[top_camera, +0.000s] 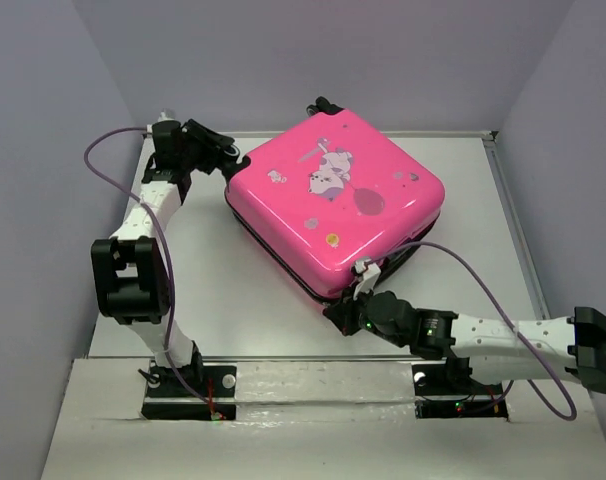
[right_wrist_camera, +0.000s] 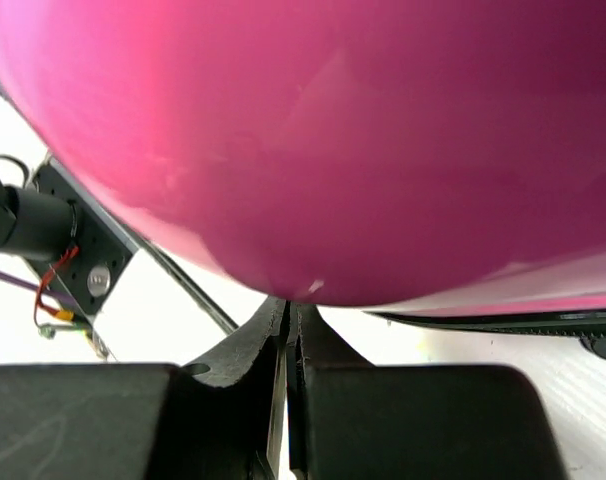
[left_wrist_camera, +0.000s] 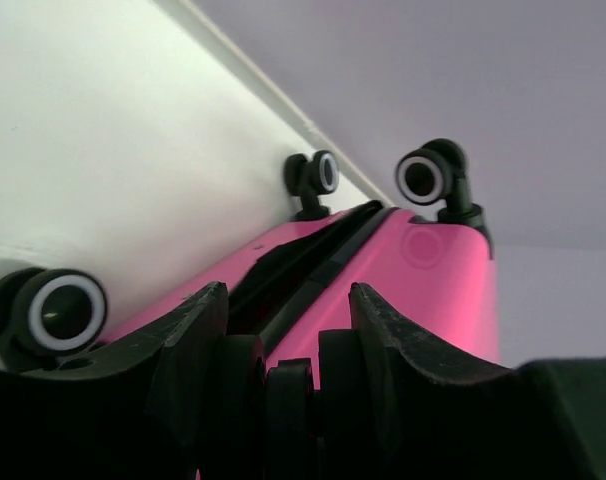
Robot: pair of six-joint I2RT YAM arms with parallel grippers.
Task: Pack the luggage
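The hot-pink hard-shell suitcase (top_camera: 333,200) lies flat on the white counter (top_camera: 233,300), printed lid up and turned cornerwise, so one corner points toward the arms and another toward the back wall. The lid carries a cartoon animal and balloon print (top_camera: 333,178). The two halves sit together, with a dark seam running round the side. Black wheels with white rings (left_wrist_camera: 423,178) stick out at the far end, seen close in the left wrist view, and one more shows at the far corner from above.

The left claw (top_camera: 228,158) is at the suitcase's left corner. Its fingers (left_wrist_camera: 198,320) stand wide apart, with the dark seam between the pink halves running away in line with the gap; they are clamped on the suitcase's seamed edge.

The right claw (top_camera: 358,285) is at the near corner, tucked under the curve of the pink shell. Its fingers (right_wrist_camera: 248,345) are pressed together with only a hairline slit between them. Whether anything thin is pinched there cannot be told.

A purple cable (top_camera: 113,150) loops beside the left arm, and another arcs over the right arm.
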